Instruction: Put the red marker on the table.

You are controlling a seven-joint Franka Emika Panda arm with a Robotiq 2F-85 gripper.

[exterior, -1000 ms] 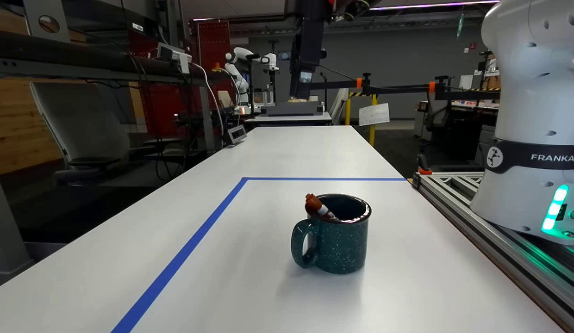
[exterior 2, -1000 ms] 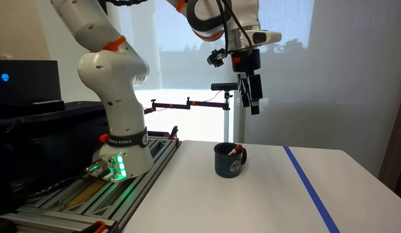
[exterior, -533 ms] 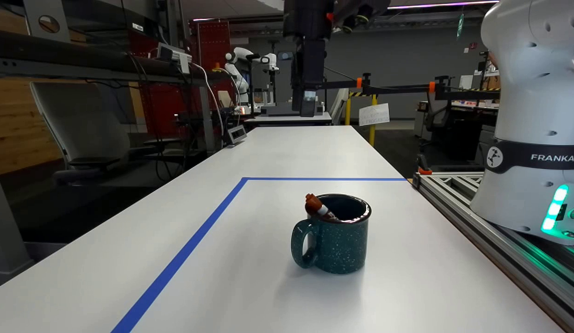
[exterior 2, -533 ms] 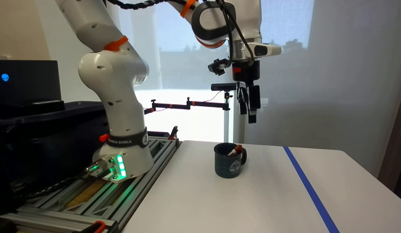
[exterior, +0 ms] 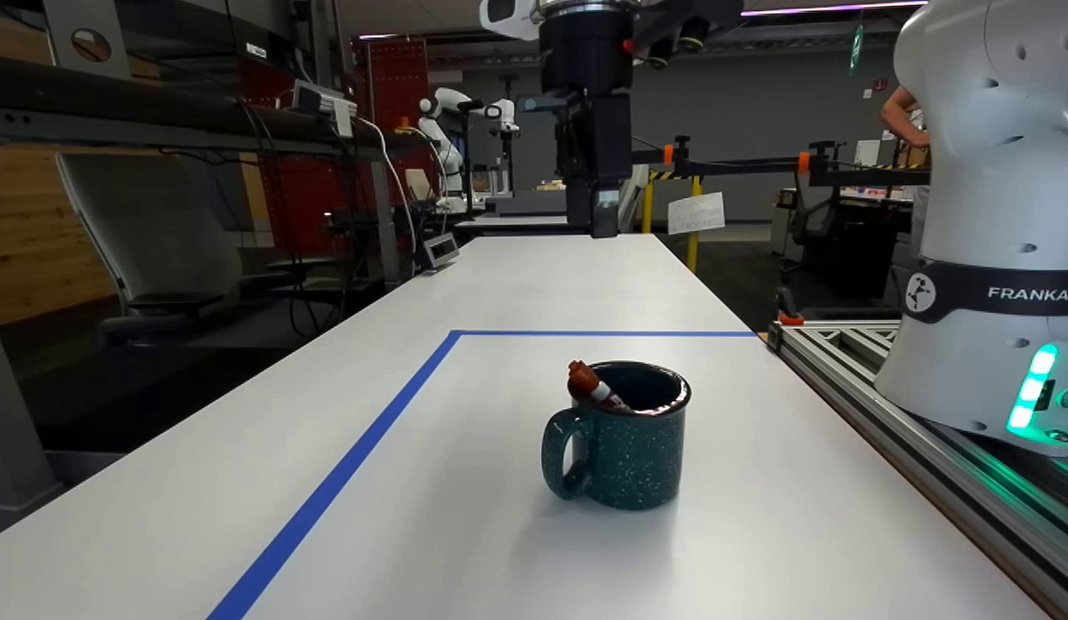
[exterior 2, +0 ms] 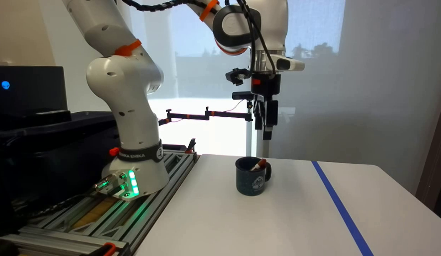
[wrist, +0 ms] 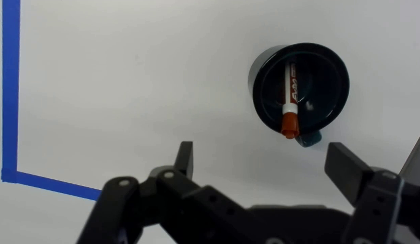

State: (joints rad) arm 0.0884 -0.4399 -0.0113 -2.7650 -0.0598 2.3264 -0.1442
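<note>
The red marker (exterior: 596,386) leans inside the dark teal mug (exterior: 636,456), its red-brown cap sticking out over the rim on the handle side. Both also show in an exterior view, marker (exterior 2: 259,165) and mug (exterior 2: 249,183). The mug stands upright on the white table (exterior: 465,534). In the wrist view the marker (wrist: 290,91) lies tilted in the mug (wrist: 343,88), cap toward my jaws. My gripper (wrist: 260,147) is open and empty, fingers wide apart. In both exterior views the gripper (exterior: 592,226) (exterior 2: 263,132) hangs pointing down, above mug height and apart from it.
Blue tape lines (exterior: 353,469) mark the table. The rail-edged bench with the white robot base (exterior 2: 138,181) runs along one table side. A small grey device (exterior: 441,250) sits at the far table edge. A person's arm (exterior: 904,120) shows behind the robot base.
My gripper has come down and moved sideways toward the robot base side, staying open. The mug and marker have not moved. A person's arm has come into view behind the base.
</note>
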